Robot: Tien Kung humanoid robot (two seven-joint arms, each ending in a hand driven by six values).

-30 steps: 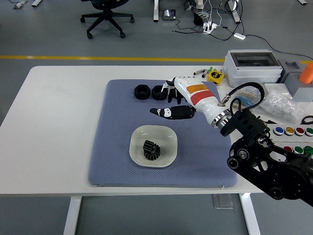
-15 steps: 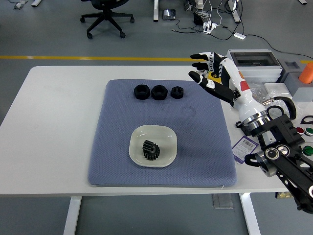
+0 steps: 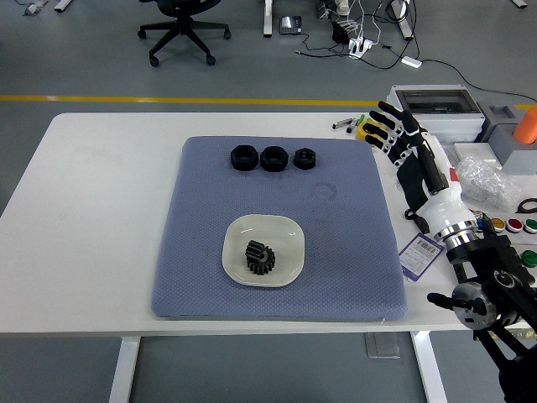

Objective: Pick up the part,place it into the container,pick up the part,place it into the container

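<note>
A black gear (image 3: 259,257) lies in the cream square dish (image 3: 285,231) on the blue-grey mat (image 3: 201,252). Three black nut-like parts sit in a row at the mat's far edge: left (image 3: 242,157), middle (image 3: 273,158) and a smaller right one (image 3: 304,158). My right hand (image 3: 401,138) is off the mat's right edge, raised above the table, fingers spread and empty, well to the right of the parts. My left arm is out of view.
A grey electrical box (image 3: 432,112), a yellow tape measure (image 3: 367,130), a plastic bag (image 3: 491,180), an orange cone (image 3: 527,124) and coloured push buttons (image 3: 510,225) crowd the table's right side. A barcode tag (image 3: 419,250) lies by the mat.
My right hand has pulled back from over the row of parts to the right, off the mat, and risen toward the table's right side. The parts and dish have not moved.
</note>
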